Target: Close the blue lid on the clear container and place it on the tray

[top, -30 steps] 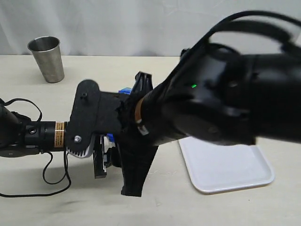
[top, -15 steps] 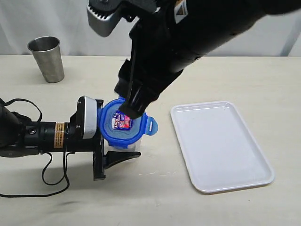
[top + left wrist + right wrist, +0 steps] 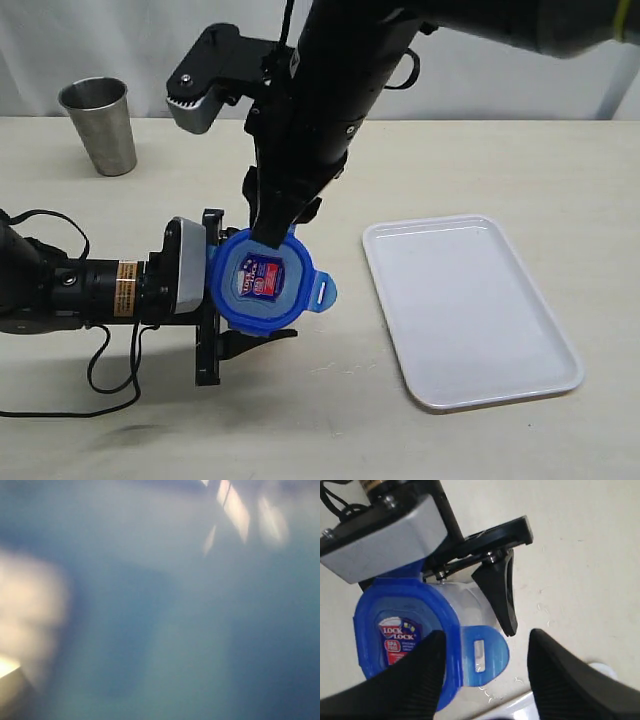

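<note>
The see-through blue plastic lid [image 3: 262,282] is set on the tall clear plastic container [image 3: 462,597], which is pinched at its sides above the table [image 3: 480,170] by the left end effector [image 3: 238,295], it seems; that wrist view is only a blue blur. The right end effector [image 3: 485,640] is spread open at the lid's edge. The lid is being shut. One flap [image 3: 482,655] is seen sticking out; it should be pushed down next.

Backdrop is a plain white curtain [image 3: 150,50] with soft vertical folds; no window or bare wall in view. Work surface is a matte cream tabletop [image 3: 500,160], lightly scuffed, with a steel cup [image 3: 98,125] standing upright at its far left near the curtain. Lighting is even and diffuse, shadows soft.
</note>
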{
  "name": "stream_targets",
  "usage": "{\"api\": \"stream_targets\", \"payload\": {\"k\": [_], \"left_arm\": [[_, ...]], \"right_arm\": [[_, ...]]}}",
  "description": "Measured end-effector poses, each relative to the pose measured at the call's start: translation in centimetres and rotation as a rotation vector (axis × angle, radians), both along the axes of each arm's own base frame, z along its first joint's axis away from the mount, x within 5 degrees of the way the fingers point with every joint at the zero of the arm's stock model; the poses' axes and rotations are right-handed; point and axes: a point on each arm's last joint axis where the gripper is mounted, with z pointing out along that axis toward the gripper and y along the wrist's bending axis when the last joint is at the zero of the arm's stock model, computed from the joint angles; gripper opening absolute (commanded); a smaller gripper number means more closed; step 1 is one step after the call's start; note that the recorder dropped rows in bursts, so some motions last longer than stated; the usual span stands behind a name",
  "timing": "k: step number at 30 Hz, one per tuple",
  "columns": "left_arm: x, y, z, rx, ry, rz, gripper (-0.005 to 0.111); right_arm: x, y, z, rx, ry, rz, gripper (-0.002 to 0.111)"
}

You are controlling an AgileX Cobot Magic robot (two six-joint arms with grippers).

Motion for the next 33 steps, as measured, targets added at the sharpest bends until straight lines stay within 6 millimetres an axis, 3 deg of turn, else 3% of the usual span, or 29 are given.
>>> {"api": "stream_targets", "payload": {"k": [4, 7, 11, 19, 28, 33], "left_arm": [[0.0, 0.0, 0.0, 0.0, 0.0, 0.0, 0.0], [0.0, 0.0, 0.0, 0.001, -0.001, 0.0, 0.0], [0.0, 0.0, 0.0, -0.002, 0.008, -0.001, 0.0], [0.0, 0.0, 0.0, -0.001, 0.008, -0.004, 0.0], [-0.1, 0.0, -0.1, 0.004, 0.008, -0.015, 0.0], [-0.2, -0.1, -0.1, 0.01, -0.001, -0.028, 0.0]], "right_arm": [[-2.1, -1.1, 3.6, 0.081, -0.034, 0.036, 0.049], [-3.6, -0.9, 1.7, 0.026, -0.012, 0.093, 0.049], [-3.3, -1.0, -0.5, -0.033, -0.056, 0.074, 0.049], [-2.8, -0.8, -0.7, -0.01, -0.109, 0.069, 0.049], [-2.3, -0.1, -3.1, -0.055, -0.031, 0.08, 0.048], [-2.4, 0.1, -3.5, -0.058, 0.0, 0.078, 0.034]]}}
